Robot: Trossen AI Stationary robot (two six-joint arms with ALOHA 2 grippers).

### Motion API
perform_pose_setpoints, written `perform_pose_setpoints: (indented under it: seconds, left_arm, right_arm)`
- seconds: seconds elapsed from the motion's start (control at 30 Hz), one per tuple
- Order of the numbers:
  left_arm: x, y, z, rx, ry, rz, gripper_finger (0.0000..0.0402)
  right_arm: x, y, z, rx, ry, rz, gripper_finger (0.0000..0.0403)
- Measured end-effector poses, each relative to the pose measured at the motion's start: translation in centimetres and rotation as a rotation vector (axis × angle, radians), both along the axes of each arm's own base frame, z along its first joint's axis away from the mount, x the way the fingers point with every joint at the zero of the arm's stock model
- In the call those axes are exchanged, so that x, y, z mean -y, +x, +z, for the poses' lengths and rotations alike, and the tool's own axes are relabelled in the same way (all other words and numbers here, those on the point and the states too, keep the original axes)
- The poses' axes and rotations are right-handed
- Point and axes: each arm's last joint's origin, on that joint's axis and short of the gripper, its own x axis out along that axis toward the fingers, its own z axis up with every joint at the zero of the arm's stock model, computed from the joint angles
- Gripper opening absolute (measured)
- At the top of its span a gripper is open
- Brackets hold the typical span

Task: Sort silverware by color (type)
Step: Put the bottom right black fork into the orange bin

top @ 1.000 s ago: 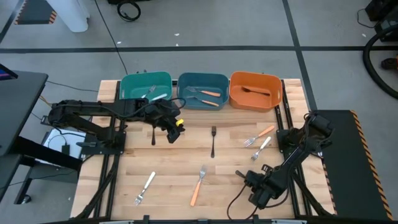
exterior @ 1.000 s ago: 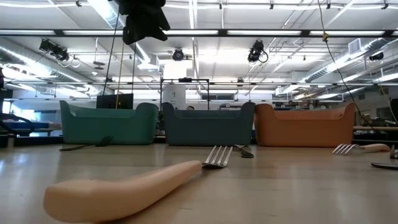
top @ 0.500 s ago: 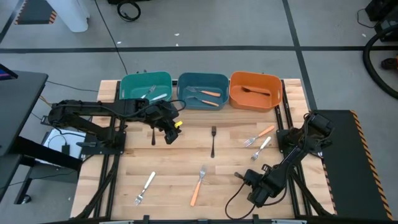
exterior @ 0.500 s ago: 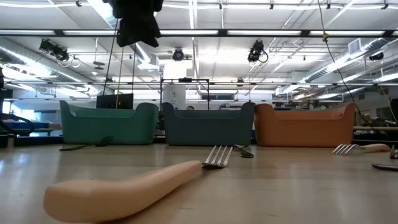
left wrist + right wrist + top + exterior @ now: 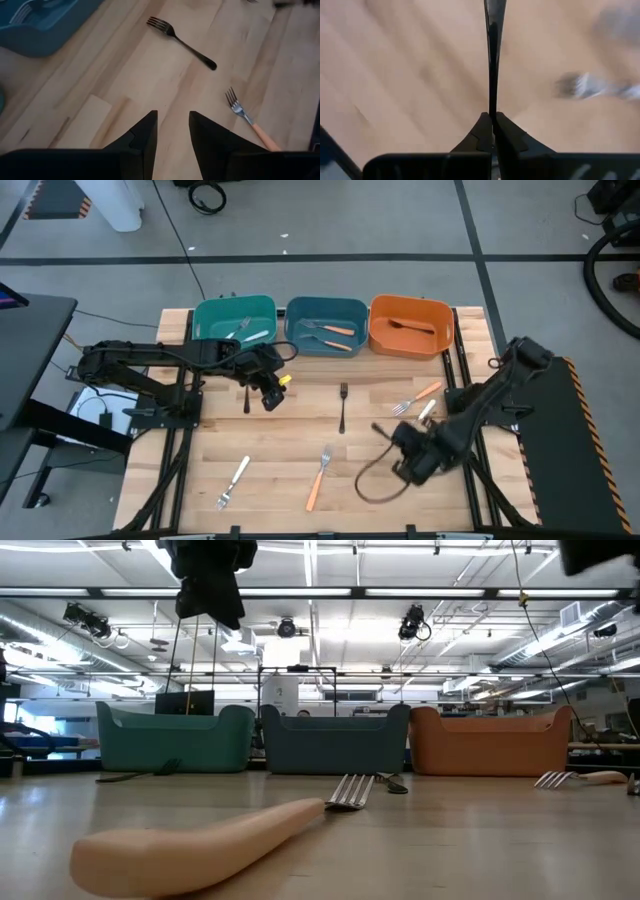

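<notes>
Small forks lie scattered on the wooden table (image 5: 290, 435). My right gripper (image 5: 397, 437) hovers over the table's right half, shut on a black fork (image 5: 379, 428). My left gripper (image 5: 268, 388) hangs open above the table in front of the teal bin (image 5: 235, 320), touching nothing. A black fork (image 5: 246, 397) lies flat just beside it, and another black fork (image 5: 182, 42) lies flat at the table's middle. Orange-handled forks (image 5: 418, 397) (image 5: 318, 478) and white forks (image 5: 420, 418) (image 5: 234, 480) also lie flat. My right gripper pinches the black fork near one end (image 5: 491, 111) between its two fingertips, coming steeply from above. The fork shows edge-on and runs straight on past the fingertips (image 5: 491, 60). It is lifted clear of the table. Which end is held, I cannot tell.
Teal, blue (image 5: 326, 325) and orange (image 5: 410, 325) bins stand in a row along the far edge, each with forks inside. A black cable loop (image 5: 375, 485) hangs below my right arm. Bare wood lies between the scattered forks.
My right gripper has shut on the black fork near the table's near right part. It has then risen with it and gone toward the far edge and the table's middle, so the fork is lifted clear. My left gripper has tipped down a little.
</notes>
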Motion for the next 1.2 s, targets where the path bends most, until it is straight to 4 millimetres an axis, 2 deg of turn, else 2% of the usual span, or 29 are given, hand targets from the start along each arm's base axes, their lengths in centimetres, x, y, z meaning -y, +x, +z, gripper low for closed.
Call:
perform_pose_setpoints:
  seconds: [0.2,0.37,0.53,0.73,0.93,1.2]
  left_arm:
    - [-0.6,0.0,0.0,-0.003,0.033,-0.016,0.0121]
    - [-1.8,-0.1,0.0,-0.005,0.075,0.003,0.0121]
    - [-3.9,-0.1,0.3,0.023,0.133,0.05,0.0121]
    - [-6.7,0.2,1.2,0.13,0.21,0.1,0.0121]
    - [-9.3,0.1,2.1,0.22,0.319,0.132,0.0121]
    - [-11.8,-0.8,2.6,0.228,0.416,0.161,0.0121]
  right_arm:
    - [5.4,-0.6,4.3,0.094,-0.154,-0.086,0.0009]
    - [9.8,-1.2,6.4,0.137,-0.245,-0.14,0.0009]
    - [14.0,-1.9,7.8,0.149,-0.349,-0.206,0.0008]
    - [19.1,-2.3,8.7,0.124,-0.433,-0.317,0.0008]
    - [23.5,-1.5,9.1,0.156,-0.507,-0.361,0.0008]
    - [28.4,-1.7,8.5,0.067,-0.549,-0.363,0.0009]
